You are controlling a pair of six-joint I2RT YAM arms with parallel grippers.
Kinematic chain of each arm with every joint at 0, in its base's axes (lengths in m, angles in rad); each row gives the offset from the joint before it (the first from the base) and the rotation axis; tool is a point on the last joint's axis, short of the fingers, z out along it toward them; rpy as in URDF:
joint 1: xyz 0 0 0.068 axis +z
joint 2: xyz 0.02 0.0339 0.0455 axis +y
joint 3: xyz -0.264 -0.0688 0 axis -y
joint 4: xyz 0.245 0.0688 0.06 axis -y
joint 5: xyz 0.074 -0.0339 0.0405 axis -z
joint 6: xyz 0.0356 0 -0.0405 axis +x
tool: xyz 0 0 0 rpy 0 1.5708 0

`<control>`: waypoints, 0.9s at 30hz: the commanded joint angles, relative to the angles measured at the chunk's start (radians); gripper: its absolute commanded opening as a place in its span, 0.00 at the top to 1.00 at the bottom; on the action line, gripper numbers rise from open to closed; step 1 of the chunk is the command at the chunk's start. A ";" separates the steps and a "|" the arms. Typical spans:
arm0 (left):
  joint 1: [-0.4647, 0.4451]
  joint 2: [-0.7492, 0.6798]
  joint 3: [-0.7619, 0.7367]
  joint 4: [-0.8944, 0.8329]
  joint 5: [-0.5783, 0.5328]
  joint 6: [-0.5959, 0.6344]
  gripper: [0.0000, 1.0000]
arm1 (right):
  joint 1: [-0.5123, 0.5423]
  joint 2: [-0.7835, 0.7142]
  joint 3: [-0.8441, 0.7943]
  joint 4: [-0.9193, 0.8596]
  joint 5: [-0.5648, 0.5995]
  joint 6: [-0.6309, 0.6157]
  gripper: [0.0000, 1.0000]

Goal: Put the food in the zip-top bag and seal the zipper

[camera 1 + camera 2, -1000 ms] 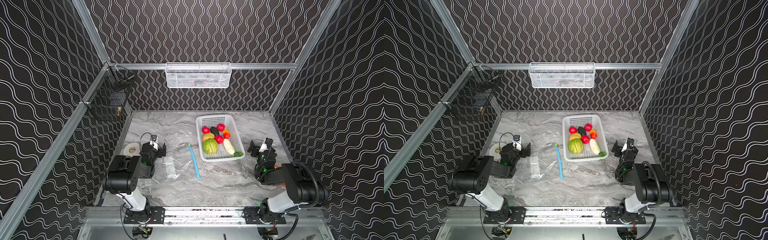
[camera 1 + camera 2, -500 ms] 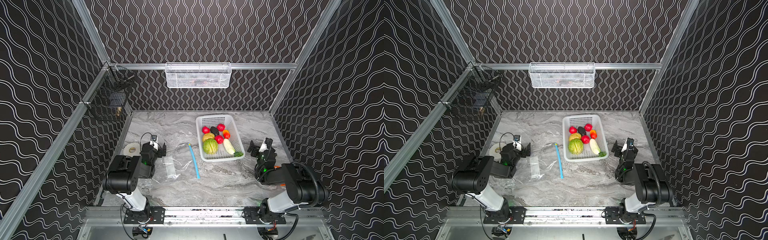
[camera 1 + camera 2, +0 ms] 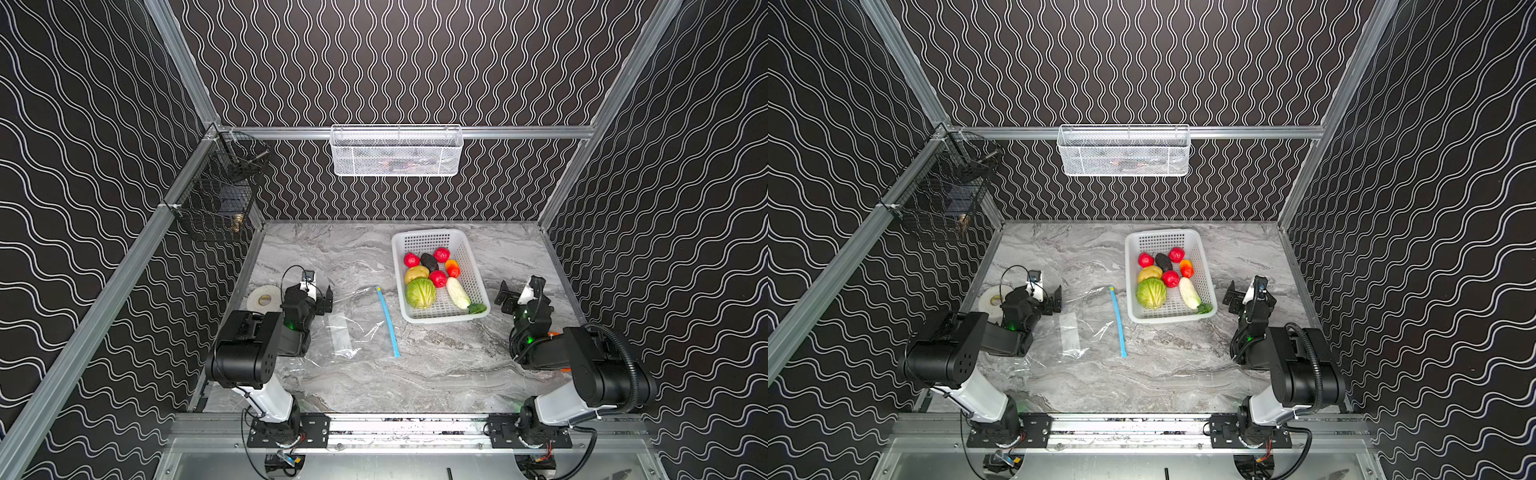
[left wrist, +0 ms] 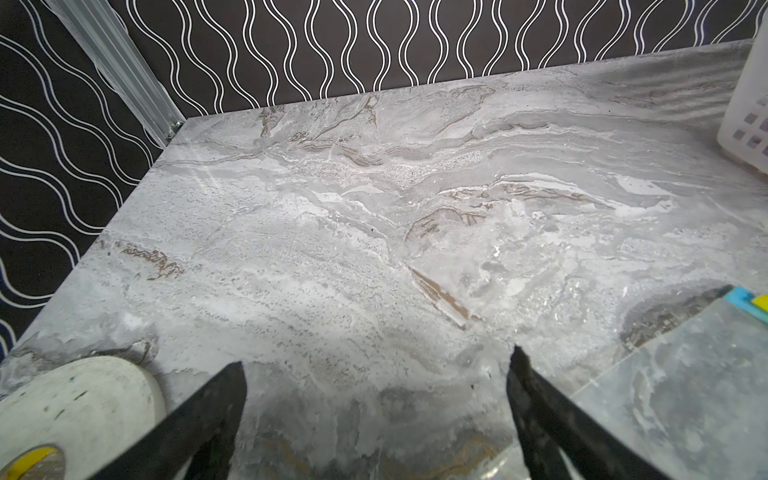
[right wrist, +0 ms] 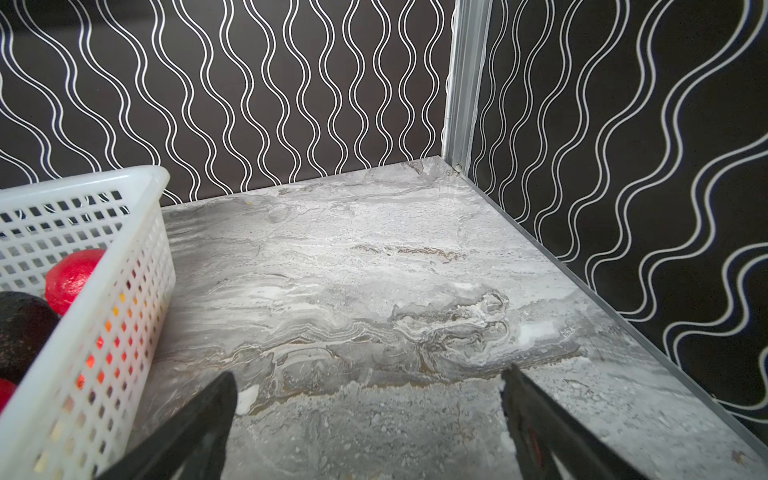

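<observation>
Food (image 3: 437, 278) for the task lies gathered inside the white perforated basket (image 3: 446, 319), which stands on the grey marbled table (image 3: 415, 374). In the basket's near half sit the green cabbage (image 3: 420, 293) and, beside it, the white radish (image 3: 458, 292), whose leaves reach the near corner. Behind them lie the yellow potato (image 3: 416, 274), the dark avocado (image 3: 429, 262), the orange-yellow pepper (image 3: 452, 268) and three red rounds (image 3: 411, 260) spread among them.

On the left arm's side of the basket, near it but not touching, the zip-top bag (image 3: 353, 328) lies flat and nothing can be seen inside it. Its zipper (image 3: 387, 322) runs along the bag edge closest to the basket, roughly parallel to the basket's long wall. The yellow-green slider tab (image 3: 378, 287) sits at the strip's far end, level with the basket's middle. Whether the mouth is sealed cannot be told.

The left gripper (image 3: 325, 300) sits low at the far corner of the bag on the side away from the basket. Its fingers (image 4: 224, 399) are spread wide with only table between them, though in the left wrist view one finger overlaps the bag's edge. A white tape roll (image 3: 264, 298) lies just beyond that gripper, farther again from the basket.

The right gripper (image 3: 505, 298) is low on the basket's opposite side, just beside its near corner and apart from it. Its fingers (image 5: 528, 399) also stand wide apart and hold nothing. In the right wrist view the basket wall rises close by, with a red round and the avocado showing over the rim.
</observation>
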 commanded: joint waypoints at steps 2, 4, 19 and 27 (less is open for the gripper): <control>-0.002 -0.004 0.002 0.009 -0.010 0.018 0.01 | -0.001 -0.002 0.003 0.019 -0.006 -0.006 0.01; -0.003 -0.005 0.002 0.009 -0.011 0.018 0.01 | -0.001 -0.002 0.003 0.021 -0.006 -0.006 0.01; -0.003 -0.005 0.003 0.009 -0.011 0.018 0.01 | -0.001 -0.001 0.003 0.021 -0.006 -0.006 0.01; -0.003 -0.019 0.016 -0.025 -0.048 0.005 0.01 | 0.002 -0.015 -0.027 0.075 0.070 0.013 0.01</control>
